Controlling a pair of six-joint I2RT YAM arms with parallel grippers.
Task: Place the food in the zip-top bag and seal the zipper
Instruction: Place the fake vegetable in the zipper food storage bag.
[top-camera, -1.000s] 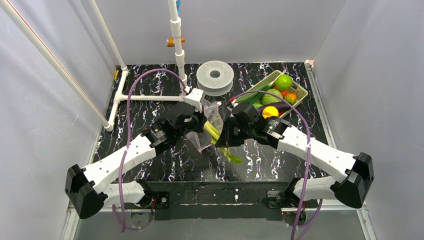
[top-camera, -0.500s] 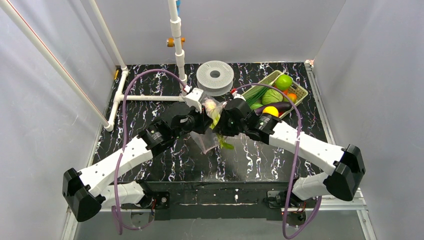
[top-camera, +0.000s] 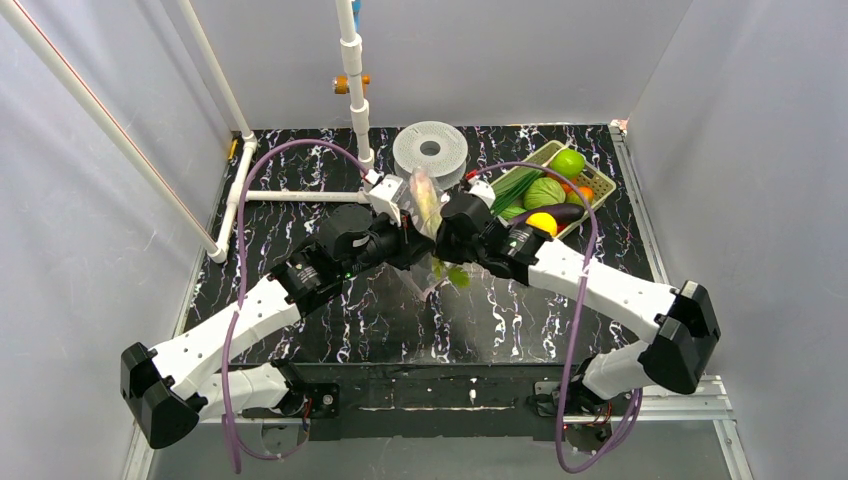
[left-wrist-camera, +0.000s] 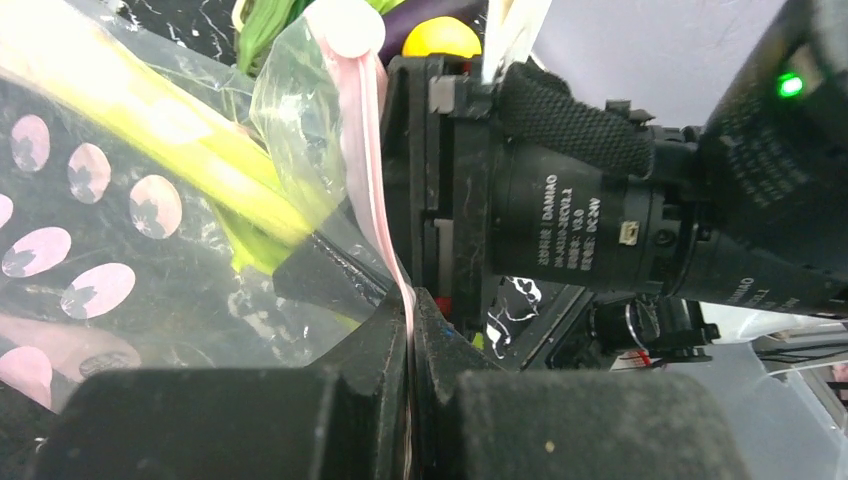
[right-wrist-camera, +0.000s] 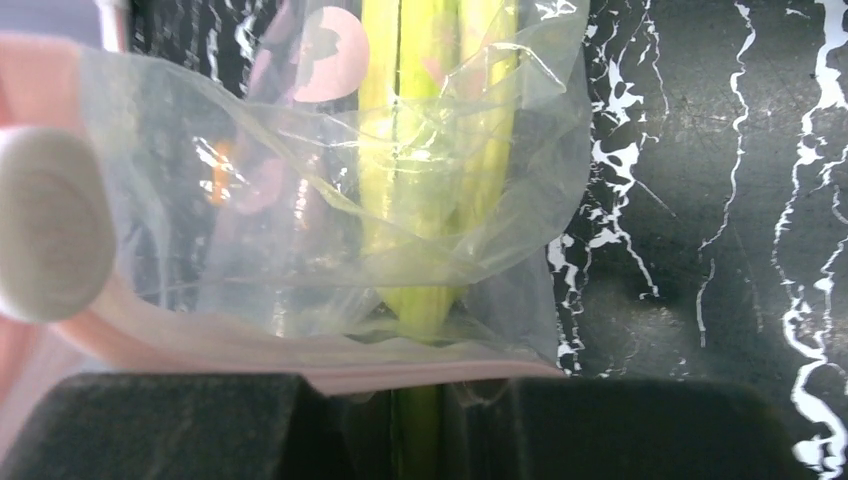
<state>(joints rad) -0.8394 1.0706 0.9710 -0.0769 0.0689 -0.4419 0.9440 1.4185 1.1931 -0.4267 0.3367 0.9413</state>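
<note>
The clear zip-top bag (top-camera: 424, 200) with pink dots hangs upright between both grippers at the table's middle. My left gripper (top-camera: 408, 240) is shut on its pink zipper strip (left-wrist-camera: 362, 130); the strip runs into the shut fingers of the left gripper (left-wrist-camera: 410, 300). The pale-green celery stalk (top-camera: 447, 272) sits inside the bag (right-wrist-camera: 300, 200). My right gripper (right-wrist-camera: 420, 425) is shut on the stalk's end (right-wrist-camera: 420, 150) at the bag's mouth, and the zipper (right-wrist-camera: 300, 365) lies across its fingers. The yellow piece (top-camera: 541, 222), eggplant (top-camera: 566, 212) and pale green head (top-camera: 543, 192) lie in the basket.
The yellow-green lattice basket (top-camera: 600, 184) stands at the back right, also holding a bright green apple (top-camera: 567, 162) and an orange ball (top-camera: 583, 193). A white spool (top-camera: 430, 150) sits at the back centre. A white pipe frame (top-camera: 300, 196) stands back left.
The right gripper has moved toward the back of the table and closer to the left one. The bag has been lifted upright and the celery stalk has gone further into it.
</note>
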